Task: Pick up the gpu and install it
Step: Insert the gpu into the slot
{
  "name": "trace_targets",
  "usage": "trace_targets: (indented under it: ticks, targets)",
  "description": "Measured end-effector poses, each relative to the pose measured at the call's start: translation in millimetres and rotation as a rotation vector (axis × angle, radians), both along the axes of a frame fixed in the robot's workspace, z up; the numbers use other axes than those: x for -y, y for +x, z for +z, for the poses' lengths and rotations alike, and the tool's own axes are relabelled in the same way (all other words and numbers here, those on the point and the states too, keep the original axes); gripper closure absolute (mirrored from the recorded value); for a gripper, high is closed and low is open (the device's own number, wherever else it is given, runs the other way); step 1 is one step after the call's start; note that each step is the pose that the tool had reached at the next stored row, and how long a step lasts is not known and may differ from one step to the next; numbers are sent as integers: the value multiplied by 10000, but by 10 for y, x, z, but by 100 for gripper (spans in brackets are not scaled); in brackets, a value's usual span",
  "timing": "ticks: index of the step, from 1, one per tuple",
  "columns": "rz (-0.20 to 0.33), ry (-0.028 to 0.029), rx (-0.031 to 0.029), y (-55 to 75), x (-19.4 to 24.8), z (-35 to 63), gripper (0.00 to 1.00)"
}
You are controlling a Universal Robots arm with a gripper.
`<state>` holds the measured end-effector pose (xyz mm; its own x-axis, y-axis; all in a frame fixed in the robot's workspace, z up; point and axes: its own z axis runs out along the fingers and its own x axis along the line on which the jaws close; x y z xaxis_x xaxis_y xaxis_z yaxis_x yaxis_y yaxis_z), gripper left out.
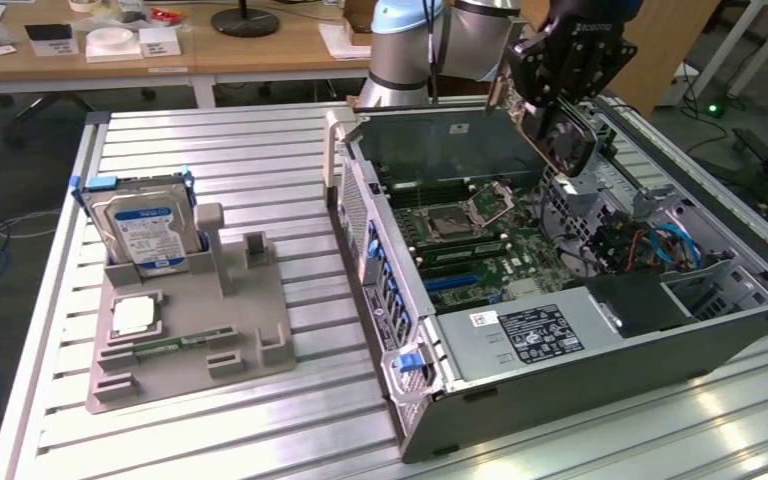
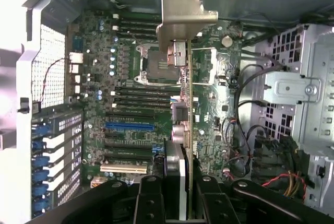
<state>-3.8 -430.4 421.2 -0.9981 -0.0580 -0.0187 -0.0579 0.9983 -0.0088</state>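
The gripper (image 2: 179,199) is clamped on the gpu (image 2: 183,110), holding it edge-down over the open computer case (image 1: 357,200); the install step looks underway, and seating calls for aligning its edge with a motherboard (image 2: 125,78) slot

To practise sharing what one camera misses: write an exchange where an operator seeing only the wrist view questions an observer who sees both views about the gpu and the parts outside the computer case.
Operator: Is the gpu seated yet?
Observer: No. The gpu, gripped in the jaws, hangs tilted over the open computer case, above the motherboard.
Operator: What sits outside the case?
Observer: A hard drive stands upright in a grey holder at the exterior view's left.
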Motion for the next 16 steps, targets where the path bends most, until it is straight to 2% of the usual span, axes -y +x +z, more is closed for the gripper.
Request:
trace_targets:
  ticks: [16]
  targets:
    - [2700, 0, -1, -1, 0, -1, 72]
